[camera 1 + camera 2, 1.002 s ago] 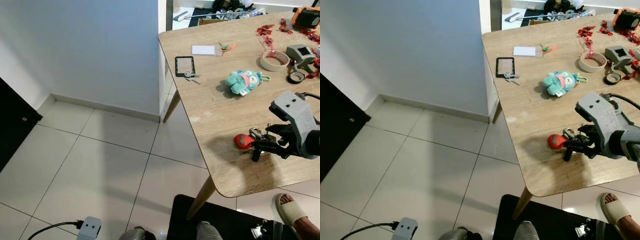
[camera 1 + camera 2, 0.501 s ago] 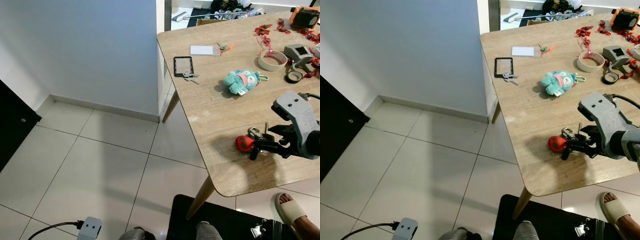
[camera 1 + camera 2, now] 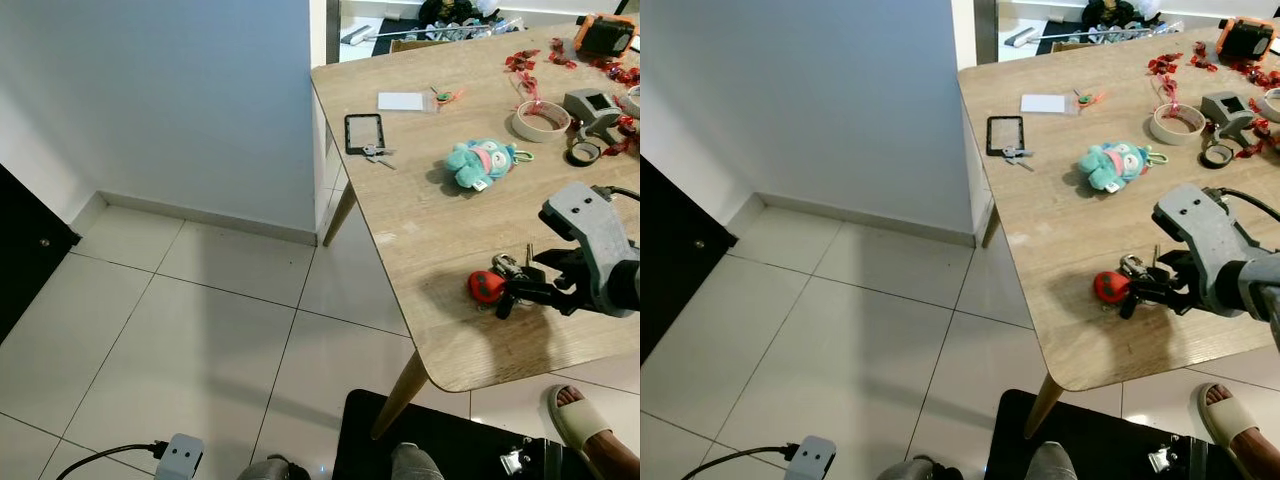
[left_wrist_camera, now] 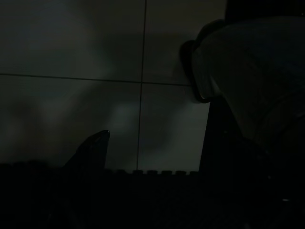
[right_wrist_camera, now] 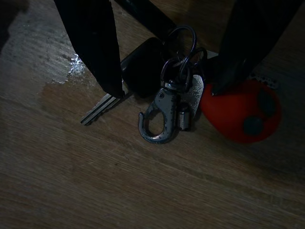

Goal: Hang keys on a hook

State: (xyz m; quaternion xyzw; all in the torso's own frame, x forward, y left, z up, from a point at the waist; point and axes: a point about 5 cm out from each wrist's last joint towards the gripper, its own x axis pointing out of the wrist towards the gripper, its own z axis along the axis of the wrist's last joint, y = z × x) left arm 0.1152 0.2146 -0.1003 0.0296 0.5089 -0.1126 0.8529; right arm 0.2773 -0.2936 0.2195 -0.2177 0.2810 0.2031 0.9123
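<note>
Matt grained wood desk (image 5: 143, 191); dull metal keys (image 5: 164, 102) with a glossy red plastic fob (image 5: 240, 114); glossy floor tiles (image 3: 200, 330).

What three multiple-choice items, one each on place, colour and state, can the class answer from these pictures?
1. Where is the bunch of keys?
A. on the wooden table
B. on the floor
C. on a hook

2. What colour is the round fob on the keys?
A. blue
B. red
C. yellow

3. How is the right pincer?
A. shut, far from the keys
B. open, fingers either side of the keys
C. holding the plush toy

Answers: 1 A, keys lie flat on wood; 2 B, fob is red; 3 B, fingers straddle the keys.
</note>
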